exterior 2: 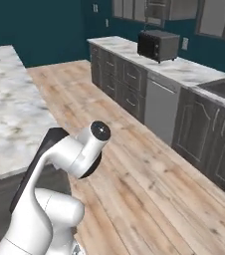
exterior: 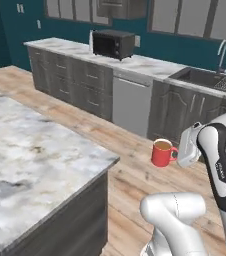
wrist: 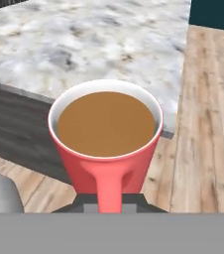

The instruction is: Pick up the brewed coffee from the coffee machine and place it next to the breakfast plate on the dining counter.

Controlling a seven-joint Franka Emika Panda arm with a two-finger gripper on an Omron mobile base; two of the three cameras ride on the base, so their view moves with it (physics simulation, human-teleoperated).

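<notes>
Coffee mug (exterior: 162, 152) hangs over the wooden floor in the left base view, its handle clamped in the gripper (exterior: 177, 155), already off the machine. Hand view: the island counter (wrist: 109, 34) lies just ahead, plate unseen, placing remains

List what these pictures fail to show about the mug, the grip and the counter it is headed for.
- Fingertips on the red mug: hand view, hidden behind its handle and cut off at the bottom edge.
- Gripper: left base view, fingers covered by the white hand housing and the mug.
- Dining counter: far end cut off by the left edge in the left base view, so any plate there is unseen.
</notes>
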